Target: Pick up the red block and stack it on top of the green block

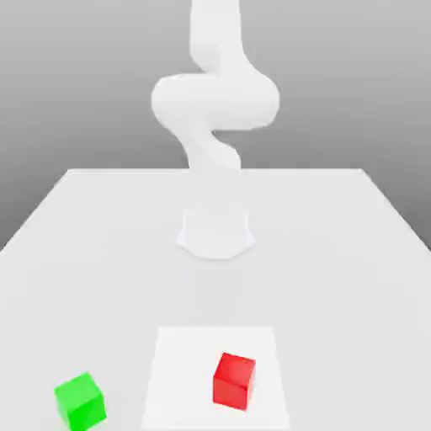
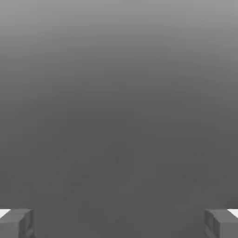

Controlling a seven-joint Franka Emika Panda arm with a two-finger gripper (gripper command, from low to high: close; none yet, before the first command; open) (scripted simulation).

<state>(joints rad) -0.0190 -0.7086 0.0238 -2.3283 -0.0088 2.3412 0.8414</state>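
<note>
A red block (image 1: 234, 380) rests on the white table near the front, a little to the exterior view's right of centre. A green block (image 1: 81, 401) lies near the front at the exterior view's left, well apart from the red one. In the hand view my gripper (image 2: 119, 223) is open: its two grey fingertips (image 2: 16, 222) stand far apart at opposite edges with nothing between them, facing a plain grey background. The arm (image 1: 215, 101) rises from its base at the middle of the table and bends upward out of the exterior view.
The white table (image 1: 101, 252) stretches wide around the round arm base (image 1: 215, 234). A brighter white square patch (image 1: 181, 370) lies under the red block at the front.
</note>
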